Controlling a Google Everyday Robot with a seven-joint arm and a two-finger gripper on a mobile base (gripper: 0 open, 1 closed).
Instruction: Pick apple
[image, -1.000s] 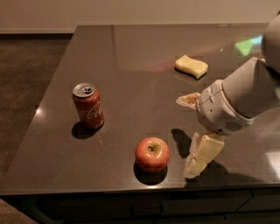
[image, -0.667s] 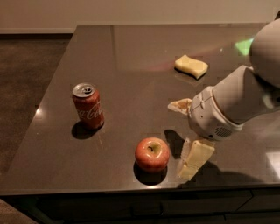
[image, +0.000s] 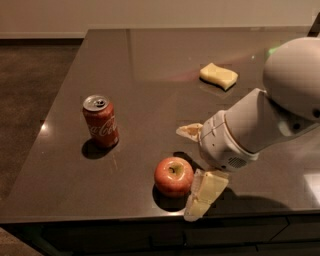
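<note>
The apple (image: 173, 176) is round and red-orange with a yellowish stem dimple. It sits near the front edge of the dark table (image: 150, 65). My gripper (image: 196, 162) is open just right of the apple. One pale finger (image: 205, 194) lies close against the apple's front right side. The other finger (image: 189, 130) is behind and to the right of the apple, apart from it. The white arm (image: 260, 125) comes in from the right.
A red Coca-Cola can (image: 101, 121) stands upright left of the apple. A yellow sponge (image: 218, 75) lies farther back on the right. The table's front edge (image: 150, 216) runs just in front of the apple. Brown floor (image: 30, 90) lies to the left.
The arm and the open gripper have moved left toward the apple, so the near finger now lies beside it. The apple and the can have not moved.
</note>
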